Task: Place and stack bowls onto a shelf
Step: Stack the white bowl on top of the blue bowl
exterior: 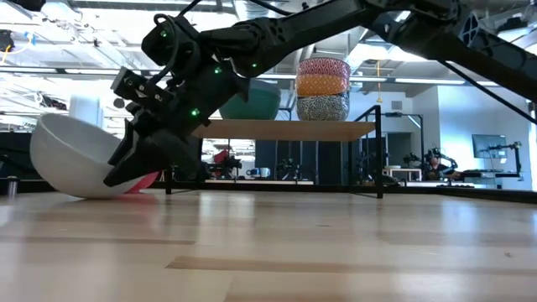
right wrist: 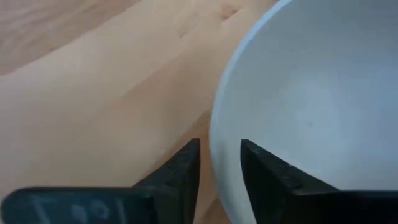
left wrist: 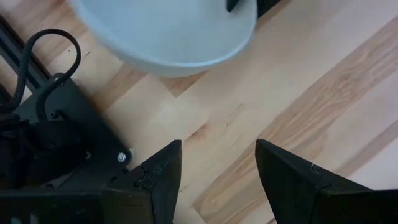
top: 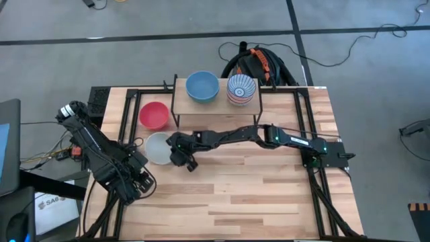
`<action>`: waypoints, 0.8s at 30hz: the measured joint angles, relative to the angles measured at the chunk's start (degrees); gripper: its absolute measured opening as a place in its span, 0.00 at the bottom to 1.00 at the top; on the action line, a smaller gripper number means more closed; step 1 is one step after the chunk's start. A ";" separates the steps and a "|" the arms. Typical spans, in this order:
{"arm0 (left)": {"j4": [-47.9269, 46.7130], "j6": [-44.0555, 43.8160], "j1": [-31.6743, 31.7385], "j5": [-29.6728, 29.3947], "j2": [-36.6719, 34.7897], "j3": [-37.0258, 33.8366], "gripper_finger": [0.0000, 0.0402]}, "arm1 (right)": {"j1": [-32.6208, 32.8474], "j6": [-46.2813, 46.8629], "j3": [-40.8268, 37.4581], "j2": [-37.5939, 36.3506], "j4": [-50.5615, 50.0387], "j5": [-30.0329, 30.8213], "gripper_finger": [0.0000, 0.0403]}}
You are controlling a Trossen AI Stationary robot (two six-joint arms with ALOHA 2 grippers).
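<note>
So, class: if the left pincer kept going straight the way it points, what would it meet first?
Probably the bare tabletop: it lies just ahead of the open left pincer, with the white bowl off to one side, though the depth is hard to judge.

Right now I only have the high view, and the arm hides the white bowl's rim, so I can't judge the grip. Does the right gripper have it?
Observer: Yes. The right gripper has one finger inside the white bowl's rim and one outside.
Operator: Is the bowl flat on the table?
Observer: No. The low view shows it tilted, resting on one side.
Operator: How tall is the patterned stack on the shelf?
Observer: The patterned stack is three bowls high on the shelf.
</note>
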 joint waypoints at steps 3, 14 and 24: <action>0.04 -0.80 0.00 -0.17 0.00 0.00 0.47 | 0.34 0.88 0.02 0.00 -0.73 0.16 0.32; 0.97 0.22 0.00 0.11 0.00 0.00 0.47 | 1.19 4.87 0.11 -2.58 -12.44 1.00 0.15; 1.23 1.23 -0.02 -0.21 0.00 0.02 0.47 | 1.56 16.53 0.00 -8.93 -28.39 1.69 0.07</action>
